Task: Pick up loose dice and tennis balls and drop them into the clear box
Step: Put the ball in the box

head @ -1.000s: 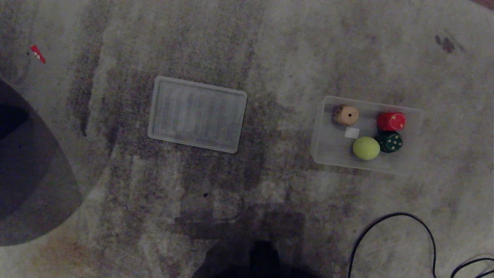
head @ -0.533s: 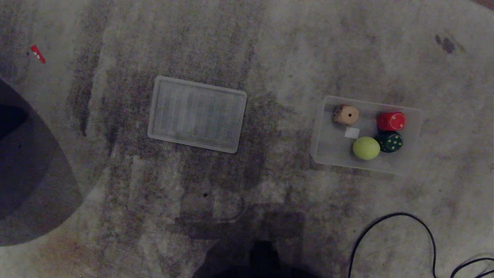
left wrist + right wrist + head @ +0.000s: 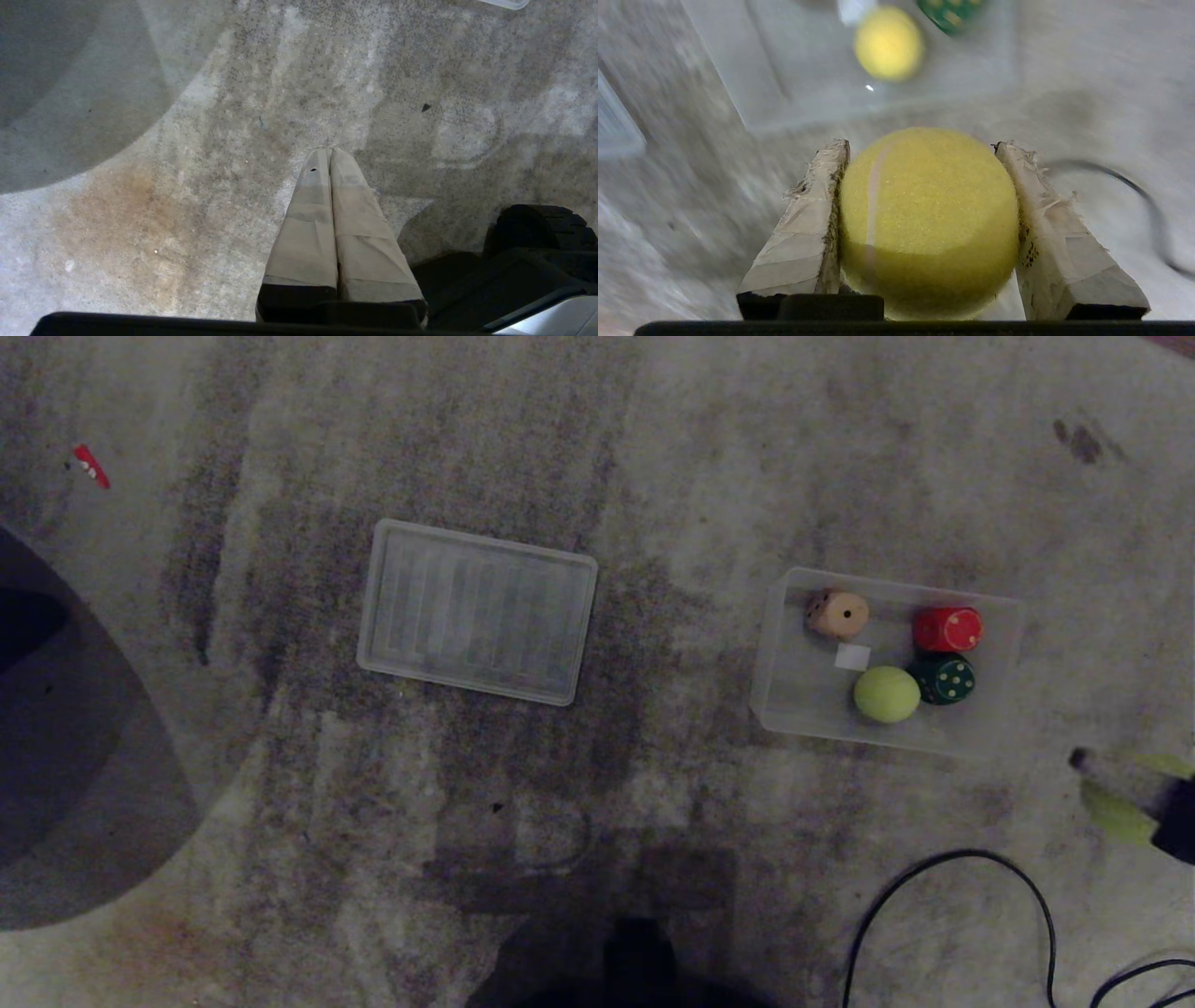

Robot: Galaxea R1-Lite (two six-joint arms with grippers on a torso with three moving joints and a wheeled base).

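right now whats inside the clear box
The clear box holds a beige die, red die, green die, one tennis ball and a white label. Nothing looks covered.

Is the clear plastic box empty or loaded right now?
Loaded. The clear plastic box holds a beige die, red die, dark green die and one yellow-green tennis ball.
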